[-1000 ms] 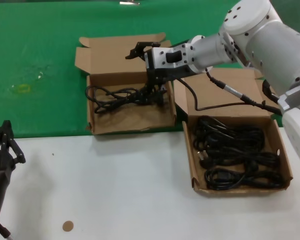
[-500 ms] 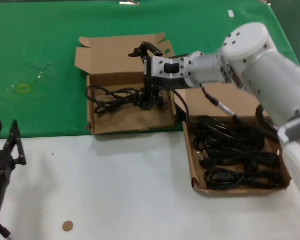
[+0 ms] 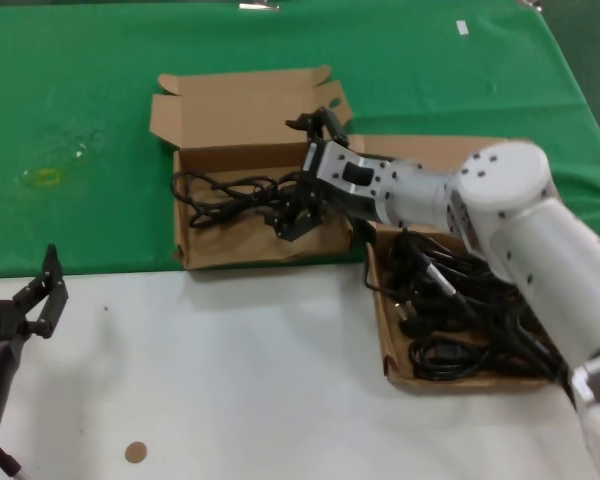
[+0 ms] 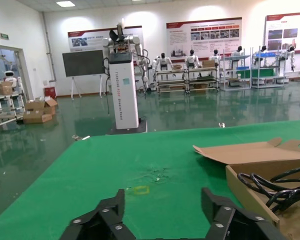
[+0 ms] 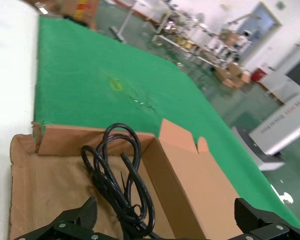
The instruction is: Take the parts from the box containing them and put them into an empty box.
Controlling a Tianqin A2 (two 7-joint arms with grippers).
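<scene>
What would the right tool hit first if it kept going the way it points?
Probably the cord lying in the left box: the right tool, open, points down into that box just over the cord. Exact depth is unclear.

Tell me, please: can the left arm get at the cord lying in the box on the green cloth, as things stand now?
Probably not easily. The left gripper hangs open at the table's near left edge, apart from the box, and the right gripper already sits over the cord there.
</scene>
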